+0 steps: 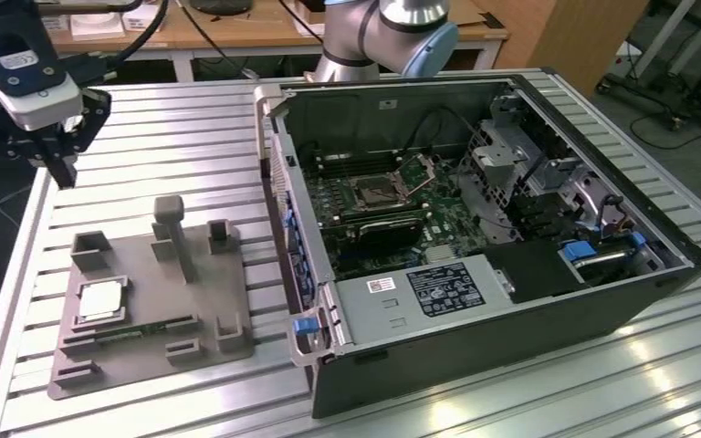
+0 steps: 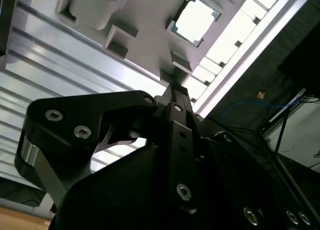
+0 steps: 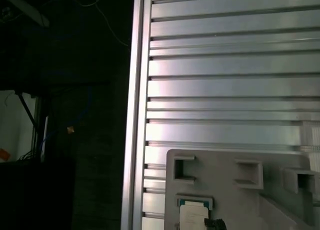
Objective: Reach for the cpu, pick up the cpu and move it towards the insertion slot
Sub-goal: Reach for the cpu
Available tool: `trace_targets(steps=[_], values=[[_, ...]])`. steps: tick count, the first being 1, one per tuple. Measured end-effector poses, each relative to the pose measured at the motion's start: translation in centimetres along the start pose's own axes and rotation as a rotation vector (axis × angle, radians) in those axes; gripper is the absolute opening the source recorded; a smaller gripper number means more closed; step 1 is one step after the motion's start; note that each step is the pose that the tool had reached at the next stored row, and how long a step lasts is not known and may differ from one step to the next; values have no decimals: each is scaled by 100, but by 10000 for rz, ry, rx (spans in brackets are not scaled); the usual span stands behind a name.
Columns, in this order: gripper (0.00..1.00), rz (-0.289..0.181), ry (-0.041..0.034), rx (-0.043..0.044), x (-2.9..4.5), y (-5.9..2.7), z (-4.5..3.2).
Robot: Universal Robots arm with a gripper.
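1. We judge the small flat square cpu with the pale silvery metal top (image 1: 101,299) to be light and stiff. Its lid is probably slick and its underside delicate. The safest hold looks to be across two opposite edges, not on its faces.
2. The lid shines brightly, and in the second wrist view a thin greenish border frames it. It lies flat, lid up.
3. In the exterior view it sits in a square recess at the 9 o'clock side of the grey plastic fixture plate (image 1: 143,274), which rests on the slatted aluminium surface (image 1: 180,119).
4. The black gripper (image 1: 66,178) hangs above the surface at about 12 o'clock from the cpu, well apart from it. It appears pressed together and pinches nothing.
5. The square silver-framed insertion slot (image 1: 379,190) lies on the green motherboard (image 1: 448,196) inside the open black computer case (image 1: 509,356). It is at roughly 2 o'clock from the cpu and well apart from it.
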State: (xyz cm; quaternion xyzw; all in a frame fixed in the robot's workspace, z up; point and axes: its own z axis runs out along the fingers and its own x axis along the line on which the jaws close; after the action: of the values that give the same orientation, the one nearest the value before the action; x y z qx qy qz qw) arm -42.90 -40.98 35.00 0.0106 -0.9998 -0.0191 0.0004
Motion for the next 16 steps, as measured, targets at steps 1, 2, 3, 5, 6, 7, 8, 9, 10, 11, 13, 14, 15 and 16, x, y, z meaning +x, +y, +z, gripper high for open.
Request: trace_targets(steps=[1,2,3,5,6,7,8,9,10,11,13,14,15,16], values=[[11,-1,1,0,18,-22,8],[11,-1,2,1,37,-45,16],[11,-2,1,0,55,-68,26],[11,-2,0,0,89,-98,45],[11,-3,1,0,97,-108,49],[11,-5,0,0,104,-111,50],[11,-5,0,0,104,-111,50],[11,-6,-1,0,104,-111,50],[11,-6,-2,0,104,-112,50],[11,-6,-1,0,104,-112,50],[11,-6,0,1,104,-112,50],[11,-7,-1,0,104,-112,50],[11,-6,-1,0,104,-112,50],[11,-6,-1,0,104,-112,50]])
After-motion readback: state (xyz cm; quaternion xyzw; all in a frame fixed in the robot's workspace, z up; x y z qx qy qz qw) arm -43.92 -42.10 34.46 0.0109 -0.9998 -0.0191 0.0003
